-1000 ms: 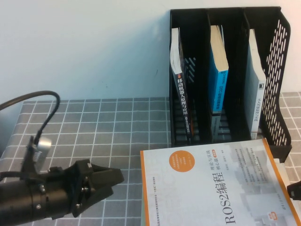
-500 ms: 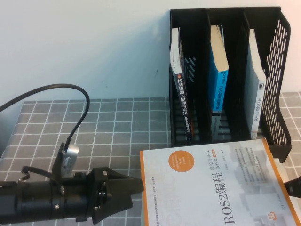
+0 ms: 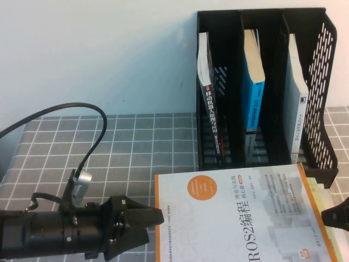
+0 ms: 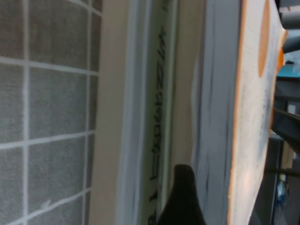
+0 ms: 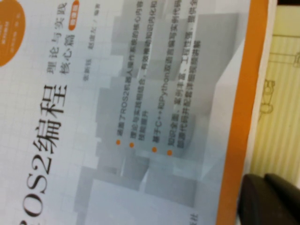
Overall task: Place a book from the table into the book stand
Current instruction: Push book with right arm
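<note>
Book in front of the stand
The book (image 3: 240, 218) lies on other books, the book stand (image 3: 262, 87) behind it, left claw (image 3: 150, 221) left, right claw (image 3: 335, 215) right.

Left arm here is a matte black cylinder ending in a blocky black left hand (image 3: 146, 222) with angular, wedge-shaped fingers, and in the left wrist view one dark rounded fingertip (image 4: 183, 194) shows. A small silver-grey camera module (image 3: 80, 184) sits on a bracket atop the wrist, and a thin black cable (image 3: 65, 117) arcs up and away from it, with a second short loop of black wire behind. Of the right hand (image 3: 337, 214) only a black, glossy, pointed tip shows at the edge.
</note>
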`<state>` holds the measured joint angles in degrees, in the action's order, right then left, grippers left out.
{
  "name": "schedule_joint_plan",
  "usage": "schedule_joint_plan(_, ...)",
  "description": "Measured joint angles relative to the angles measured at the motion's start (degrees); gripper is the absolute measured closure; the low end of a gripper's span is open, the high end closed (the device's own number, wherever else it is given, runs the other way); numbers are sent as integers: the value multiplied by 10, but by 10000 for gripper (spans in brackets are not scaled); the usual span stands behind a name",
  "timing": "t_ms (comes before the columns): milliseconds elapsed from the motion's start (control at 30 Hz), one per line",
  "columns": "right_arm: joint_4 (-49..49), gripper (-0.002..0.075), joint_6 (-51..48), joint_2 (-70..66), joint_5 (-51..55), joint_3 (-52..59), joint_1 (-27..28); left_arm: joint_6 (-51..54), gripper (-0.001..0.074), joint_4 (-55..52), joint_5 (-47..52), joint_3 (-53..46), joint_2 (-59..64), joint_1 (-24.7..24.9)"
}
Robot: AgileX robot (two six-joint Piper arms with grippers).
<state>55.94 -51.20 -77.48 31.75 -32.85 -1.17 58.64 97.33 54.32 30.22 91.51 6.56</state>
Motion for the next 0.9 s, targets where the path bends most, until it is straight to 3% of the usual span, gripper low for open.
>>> schedule_joint_plan(700,92,729,-81,-53,-2,-3,-46,2,228,4,-39,0,40,-1)
schedule_joint_plan(900,95,729,-93,-58,-2,-4,-46,25,227,16,-4,5,89,-3)
